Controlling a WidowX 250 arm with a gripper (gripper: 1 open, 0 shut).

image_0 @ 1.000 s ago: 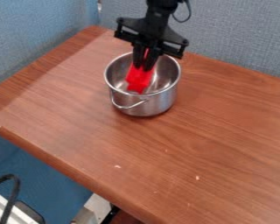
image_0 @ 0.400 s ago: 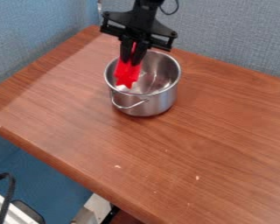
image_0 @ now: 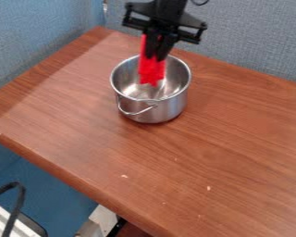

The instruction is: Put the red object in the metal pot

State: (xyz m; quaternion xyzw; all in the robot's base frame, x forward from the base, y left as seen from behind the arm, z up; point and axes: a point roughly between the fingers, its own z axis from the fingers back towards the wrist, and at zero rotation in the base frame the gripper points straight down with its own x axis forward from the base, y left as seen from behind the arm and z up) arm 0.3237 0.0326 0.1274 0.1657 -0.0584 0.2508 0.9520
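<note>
Shifted toward the pot's right side in the picture since the earlier frame, the red object [image_0: 151, 67] is held upright, clamped in the gripper [image_0: 158, 46]. Its lower end is seen against the inside of the shiny metal pot [image_0: 151, 109], which is set on the wooden tabletop [image_0: 200, 167]; whether the pot's floor is touched cannot be told. If the block is lowered off-centre, the rim could be caught and the light pot tipped or pushed along.

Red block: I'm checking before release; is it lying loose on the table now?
No, the claw holds it over the pot.
</note>
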